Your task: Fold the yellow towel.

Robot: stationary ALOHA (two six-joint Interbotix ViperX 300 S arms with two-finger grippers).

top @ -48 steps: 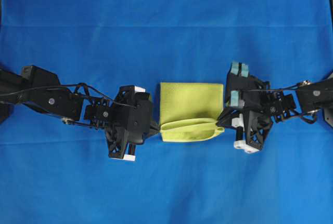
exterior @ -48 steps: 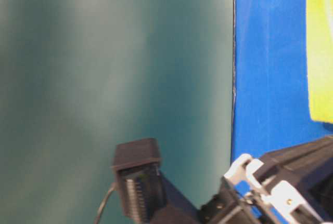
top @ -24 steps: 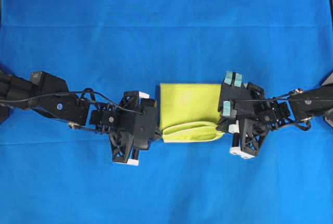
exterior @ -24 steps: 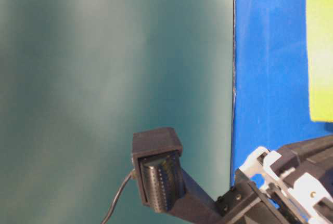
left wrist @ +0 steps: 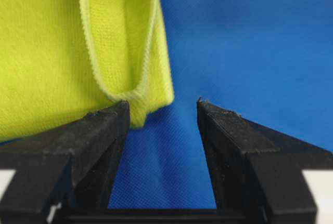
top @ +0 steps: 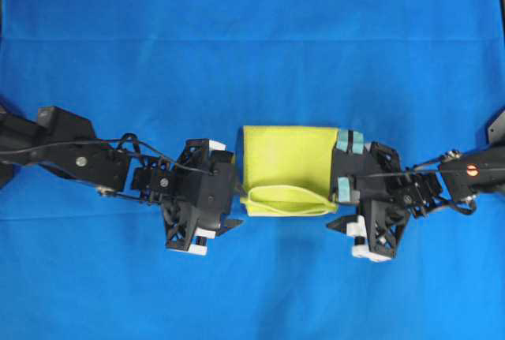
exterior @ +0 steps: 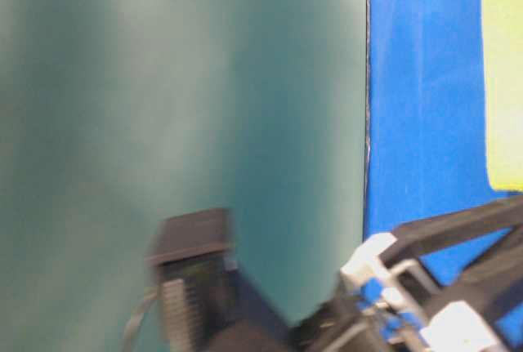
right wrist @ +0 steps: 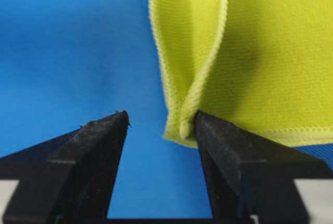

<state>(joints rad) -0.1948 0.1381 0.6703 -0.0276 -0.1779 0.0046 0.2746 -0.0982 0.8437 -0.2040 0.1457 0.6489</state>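
Wrist cams: left hand (left wrist: pixel 161 110) & right hand (right wrist: pixel 161 122) released, yellow towel (top: pixel 284 162) corners beside pads, hidden overhead

In the table-level view we see only a strip of the bright-yellow fuzzy square towel (exterior: pixel 502 74), cut off by the right edge, and the black arm parts (exterior: pixel 196 287) below it are smeared by blur. Both wrist views crop that towel at the top. Overhead, the left pincer (top: pixel 233 207) sits half hidden under its own black housing beside the towel.
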